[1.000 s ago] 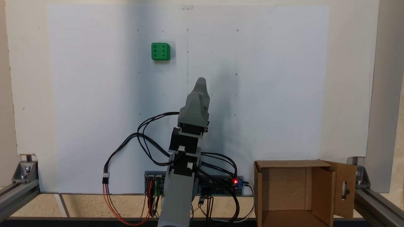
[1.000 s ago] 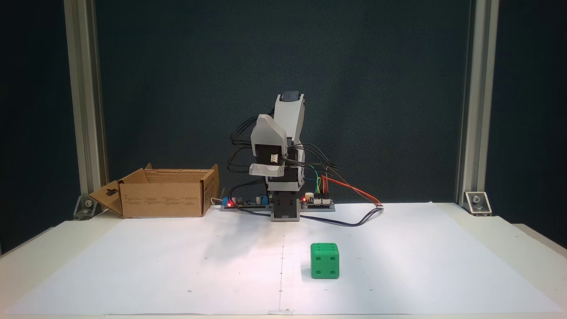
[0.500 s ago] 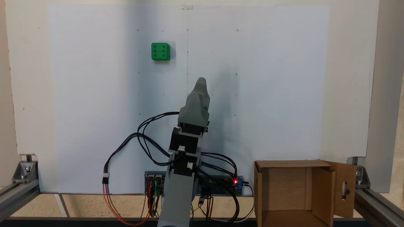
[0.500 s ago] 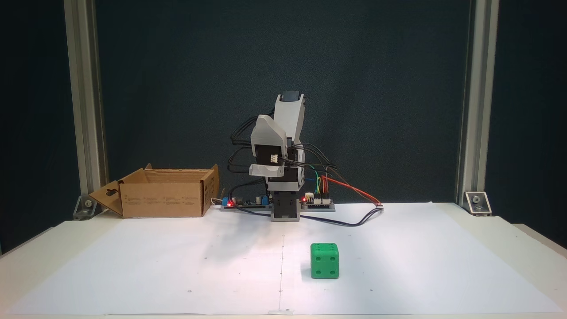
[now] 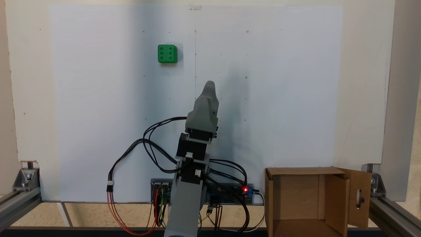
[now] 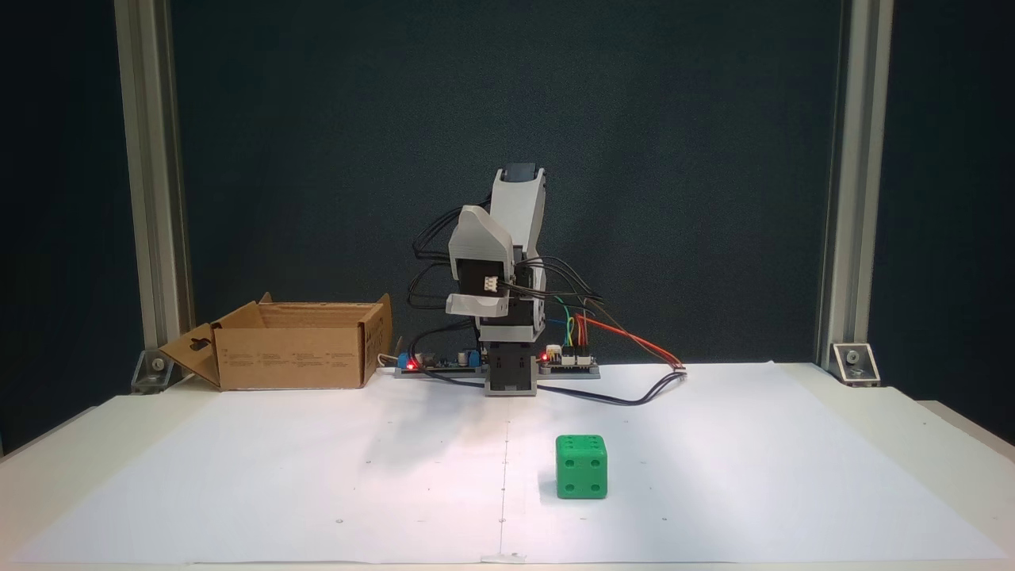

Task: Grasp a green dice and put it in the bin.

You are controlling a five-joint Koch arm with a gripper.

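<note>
a white paper sheet (image 5: 279, 82) is covering the table. nothing has moved since the earlier frames. the bin (image 5: 307, 200) is sitting open at the sheet's edge beside the arm's base. the gripper (image 5: 209, 86) is hanging folded; whether it is clenched cannot be told. the green dice (image 5: 167, 53) is resting alone, well apart, open paper all around.

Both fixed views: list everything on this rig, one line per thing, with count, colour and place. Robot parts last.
green dice: one, bright green, alone on the paper, six pips up.
bin: one, brown cardboard, open, at the table's back edge beside the arm's base.
white paper sheet: one, white, covering the tabletop.
aluminium frame posts: two, silver, at the back corners.
circuit boards: two, with red lights, either side of the base.
cables: several, black and coloured, looping from boards to arm.
arm: one, grey and black, folded upright.
gripper: one, grey, jaws stacked from above.
</note>
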